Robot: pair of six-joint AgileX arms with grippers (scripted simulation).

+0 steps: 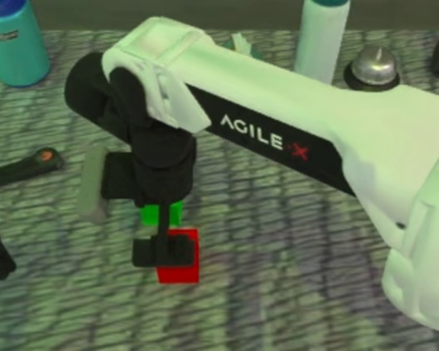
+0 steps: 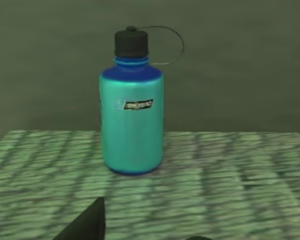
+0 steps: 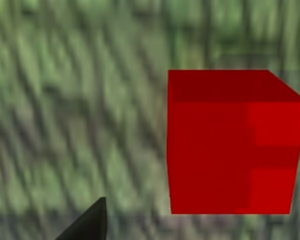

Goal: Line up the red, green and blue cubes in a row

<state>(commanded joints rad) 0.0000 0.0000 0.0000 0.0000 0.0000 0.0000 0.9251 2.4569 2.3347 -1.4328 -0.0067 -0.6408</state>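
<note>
Hovering: right claw (image 1: 164, 248) hangs right over the red cube (image 1: 181, 257), looks like it's mid place or grab; can't tell if it's spread or pinching.
Row so far: green cube (image 1: 163, 213) sits touching the red one at its 11 o'clock; blue cube not visible.
Room: open table (image 1: 292, 241) toward 3 o'clock.
Left arm: parked at the left edge, facing a teal bottle (image 2: 132, 122).

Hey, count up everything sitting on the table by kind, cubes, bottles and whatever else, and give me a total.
Cubes: 2 in view, red cube and green cube; no blue cube shows, possibly hidden under the right arm.
Bottles: 2, teal bottle and white bottle.
Bells: 1, bell.
Total: 7 that can be made out, counting a dark long-handled thing at the left and a small green-and-white thing at the back; a dark thing at the far right edge is cut off.
</note>
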